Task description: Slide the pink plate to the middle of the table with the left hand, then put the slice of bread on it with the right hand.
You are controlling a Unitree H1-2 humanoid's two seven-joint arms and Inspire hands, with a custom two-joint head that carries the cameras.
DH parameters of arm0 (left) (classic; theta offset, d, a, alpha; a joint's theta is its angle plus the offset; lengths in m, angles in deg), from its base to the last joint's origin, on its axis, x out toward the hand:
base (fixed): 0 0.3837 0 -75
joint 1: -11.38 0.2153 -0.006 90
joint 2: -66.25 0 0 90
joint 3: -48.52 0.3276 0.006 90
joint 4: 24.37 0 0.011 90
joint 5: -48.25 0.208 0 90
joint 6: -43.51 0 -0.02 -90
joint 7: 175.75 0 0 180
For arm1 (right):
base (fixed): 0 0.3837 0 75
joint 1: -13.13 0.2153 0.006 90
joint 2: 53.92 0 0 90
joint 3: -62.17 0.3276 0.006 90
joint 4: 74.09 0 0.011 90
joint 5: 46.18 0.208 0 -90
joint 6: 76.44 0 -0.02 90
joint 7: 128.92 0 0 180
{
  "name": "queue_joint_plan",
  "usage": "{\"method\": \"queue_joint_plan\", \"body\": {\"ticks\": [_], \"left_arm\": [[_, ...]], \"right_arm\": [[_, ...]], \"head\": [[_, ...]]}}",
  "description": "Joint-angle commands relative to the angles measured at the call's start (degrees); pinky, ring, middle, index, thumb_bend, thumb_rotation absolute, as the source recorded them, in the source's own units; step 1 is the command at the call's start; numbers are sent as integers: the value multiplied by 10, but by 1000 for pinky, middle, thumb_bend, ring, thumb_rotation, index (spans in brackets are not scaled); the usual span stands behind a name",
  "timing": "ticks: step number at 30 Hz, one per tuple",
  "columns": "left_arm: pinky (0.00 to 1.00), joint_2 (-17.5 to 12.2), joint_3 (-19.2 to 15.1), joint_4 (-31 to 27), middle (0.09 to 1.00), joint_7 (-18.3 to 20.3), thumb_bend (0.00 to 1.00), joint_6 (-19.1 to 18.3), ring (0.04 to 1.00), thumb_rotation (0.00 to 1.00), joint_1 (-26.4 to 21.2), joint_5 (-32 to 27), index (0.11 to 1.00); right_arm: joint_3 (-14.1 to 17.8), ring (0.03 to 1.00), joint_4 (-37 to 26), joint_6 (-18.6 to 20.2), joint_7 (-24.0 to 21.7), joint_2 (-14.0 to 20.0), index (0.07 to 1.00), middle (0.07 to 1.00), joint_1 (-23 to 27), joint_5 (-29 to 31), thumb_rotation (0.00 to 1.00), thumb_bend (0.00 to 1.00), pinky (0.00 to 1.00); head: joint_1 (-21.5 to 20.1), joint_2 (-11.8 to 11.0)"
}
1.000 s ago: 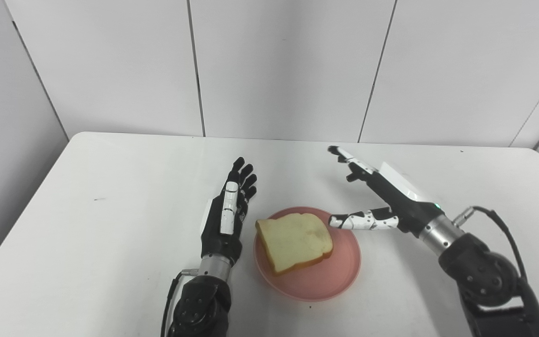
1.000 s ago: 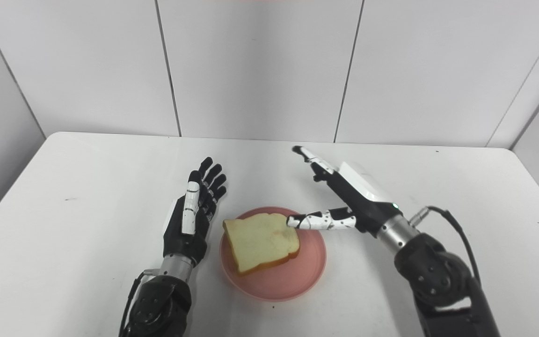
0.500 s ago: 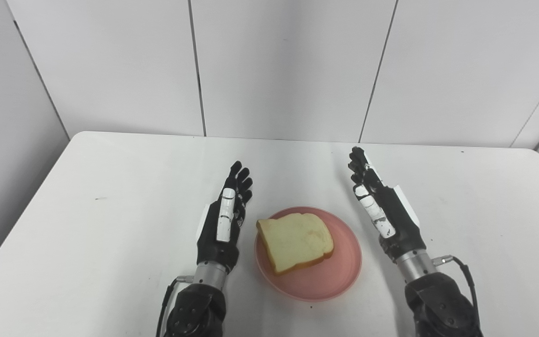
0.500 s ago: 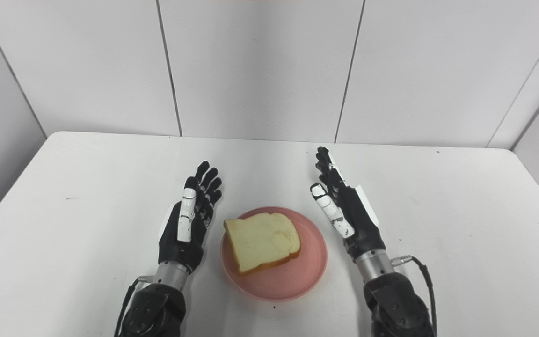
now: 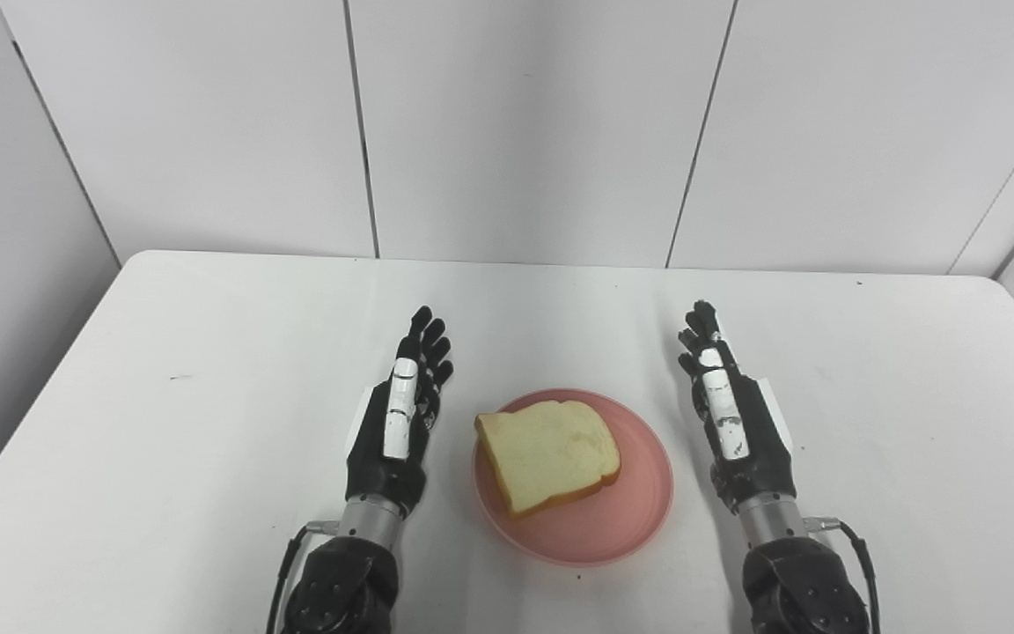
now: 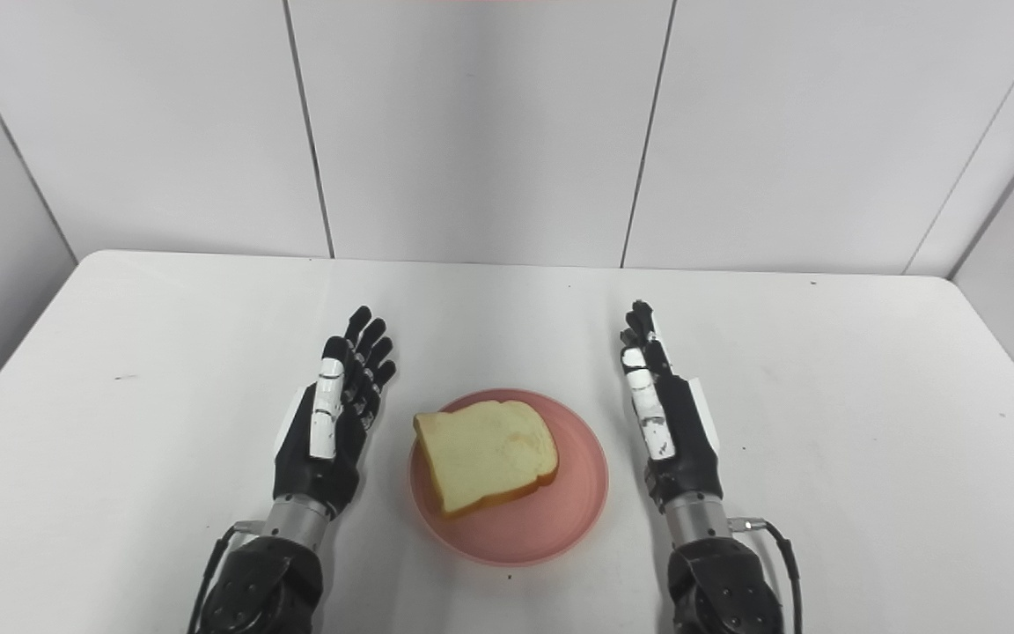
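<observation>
A pink plate (image 5: pixel 639 515) sits near the middle of the white table, toward the front. A slice of bread (image 5: pixel 549 453) lies flat on it, on its left half. My left hand (image 5: pixel 397 418) stands on edge just left of the plate, open and empty, fingers straight and pointing away from me. My right hand (image 5: pixel 731 414) stands on edge just right of the plate, open and empty, fingers straight. Neither hand touches the plate or the bread. The scene also shows in the right eye view, with the plate (image 6: pixel 573 519) and bread (image 6: pixel 488 455).
The white table (image 5: pixel 208 352) runs to grey wall panels at the back and on both sides. A few small dark specks mark the tabletop.
My right hand has pulled back from over the plate's right edge, turned on edge and settled to the right of the plate. My left hand has drawn back slightly. The camera shifted a little.
</observation>
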Motion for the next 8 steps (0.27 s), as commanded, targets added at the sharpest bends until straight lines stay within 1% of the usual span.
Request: {"method": "queue_joint_plan", "body": {"ticks": [1, 4, 7, 8], "left_arm": [[1000, 2, 2, -14, 1000, 6, 636, 10, 1000, 999, -6, 3, 982], [1000, 1, 1, -11, 1000, 9, 629, 11, 1000, 991, -7, -1, 985], [1000, 1, 1, -8, 1000, 10, 627, 12, 1000, 991, -8, -1, 988], [1000, 0, 3, -9, 1000, 10, 626, 13, 1000, 992, -7, 2, 989]], "right_arm": [[6, 1000, -9, -34, 8, -4, 1000, 1000, 11, 15, 956, 658, 1000], [12, 1000, -7, -34, 10, -3, 1000, 1000, 13, 25, 971, 642, 1000], [10, 1000, -9, -26, 11, -2, 1000, 1000, 9, 29, 974, 634, 1000], [9, 1000, -8, -24, 13, -3, 1000, 1000, 7, 27, 973, 632, 1000]], "head": [[1, 0], [1, 0], [1, 0], [11, 2]]}}
